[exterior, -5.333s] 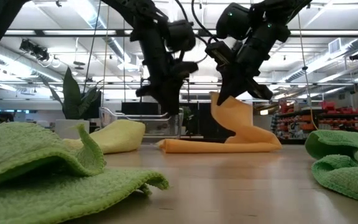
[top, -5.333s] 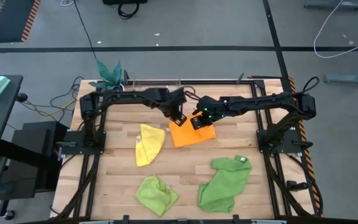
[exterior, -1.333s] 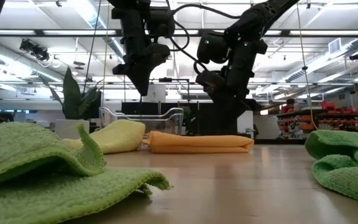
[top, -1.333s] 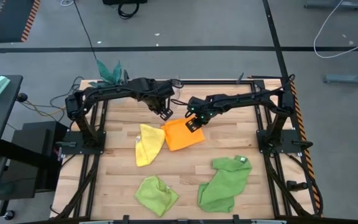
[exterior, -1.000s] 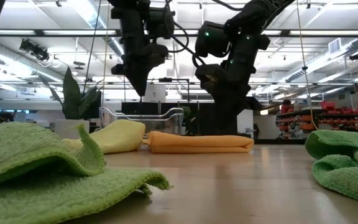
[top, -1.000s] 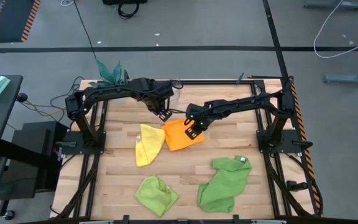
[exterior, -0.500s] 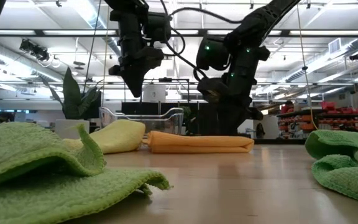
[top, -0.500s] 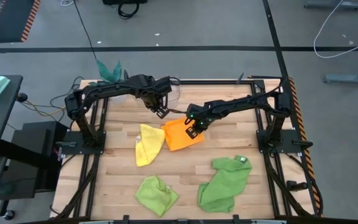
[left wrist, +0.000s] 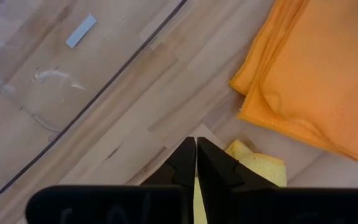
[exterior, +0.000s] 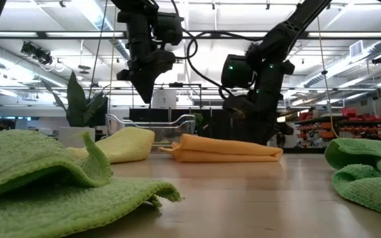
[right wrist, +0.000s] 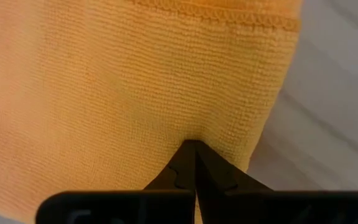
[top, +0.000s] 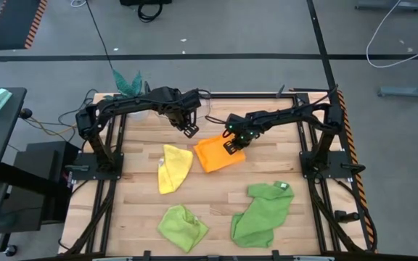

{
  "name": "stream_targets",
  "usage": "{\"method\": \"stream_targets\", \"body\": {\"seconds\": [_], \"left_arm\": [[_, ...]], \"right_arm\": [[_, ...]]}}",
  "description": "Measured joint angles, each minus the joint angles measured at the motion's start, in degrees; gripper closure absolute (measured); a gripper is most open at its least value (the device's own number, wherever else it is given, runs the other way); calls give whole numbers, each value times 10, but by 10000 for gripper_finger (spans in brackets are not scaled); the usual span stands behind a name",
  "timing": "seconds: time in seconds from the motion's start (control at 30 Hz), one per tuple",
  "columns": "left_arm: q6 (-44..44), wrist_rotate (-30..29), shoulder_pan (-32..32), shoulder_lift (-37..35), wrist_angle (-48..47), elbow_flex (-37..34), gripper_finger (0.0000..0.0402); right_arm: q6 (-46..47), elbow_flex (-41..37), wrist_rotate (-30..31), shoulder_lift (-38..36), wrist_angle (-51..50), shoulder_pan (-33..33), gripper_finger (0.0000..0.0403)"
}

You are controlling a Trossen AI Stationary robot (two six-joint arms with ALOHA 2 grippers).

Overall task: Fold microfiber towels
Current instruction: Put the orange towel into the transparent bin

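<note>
The orange towel (top: 219, 154) lies folded flat, the closed right pincer (top: 230, 147) pressing it; left pincer (top: 189, 131) closed, empty.

Teal-leaved plant (top: 128, 82) at table's (top: 267, 170) far left corner.

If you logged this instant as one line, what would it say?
right gripper: shut, pinching orange towel | left gripper: shut, empty, raised | yellow towel, two green towels: unfolded
</note>
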Motion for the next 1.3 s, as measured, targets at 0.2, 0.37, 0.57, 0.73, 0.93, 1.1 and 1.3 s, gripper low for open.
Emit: {"method": "stream_targets", "body": {"seconds": [0.2,0.37,0.57,0.73,0.93,1.1,1.3], "left_arm": [[-1,0,-2,0,2,0,386],[-9,0,-6,0,14,0,387],[-12,0,-12,0,31,0,376],[-14,-1,-16,0,63,0,379],[-26,-13,-17,1,96,0,387],[-27,-35,-15,1,108,0,380],[-48,-15,-20,2,216,-57,353]], "right_arm": [[9,-1,29,-13,-22,-23,396],[9,-2,40,-18,-37,-50,397],[13,-3,41,-24,-41,-68,394],[7,-7,48,-54,-45,-66,393],[-9,-5,43,-149,-52,-63,389],[-32,-4,32,-233,-83,-81,371],[-40,-4,-16,-301,-130,-123,327]]}}
